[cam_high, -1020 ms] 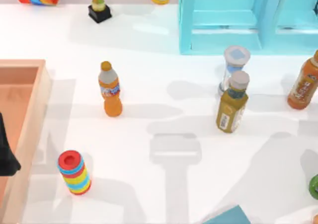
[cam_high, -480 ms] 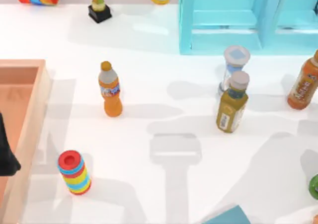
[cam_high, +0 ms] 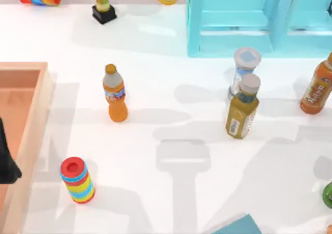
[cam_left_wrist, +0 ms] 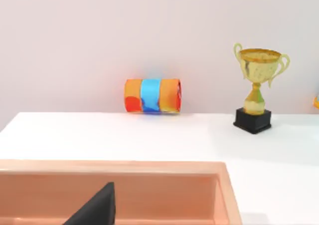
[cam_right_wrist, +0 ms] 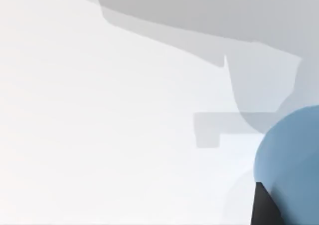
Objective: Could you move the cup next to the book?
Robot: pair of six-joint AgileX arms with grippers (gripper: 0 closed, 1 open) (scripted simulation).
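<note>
A medium-blue cup sits close to the right wrist camera and hangs above the white table. My right gripper is shut on it, with one dark finger against its side. A teal corner of the book pokes in at the table's front edge, right of centre. My left gripper is parked at the far left over the wooden tray, and a dark fingertip of it shows in the left wrist view.
An orange bottle and a rainbow-striped cylinder stand left of centre. A yellow-green bottle, a pale capped bottle and another orange bottle stand at the right. The turquoise shelf and a trophy line the back.
The shadows on the table's right front have shifted a little. The bottles, the book and the left arm have not moved.
</note>
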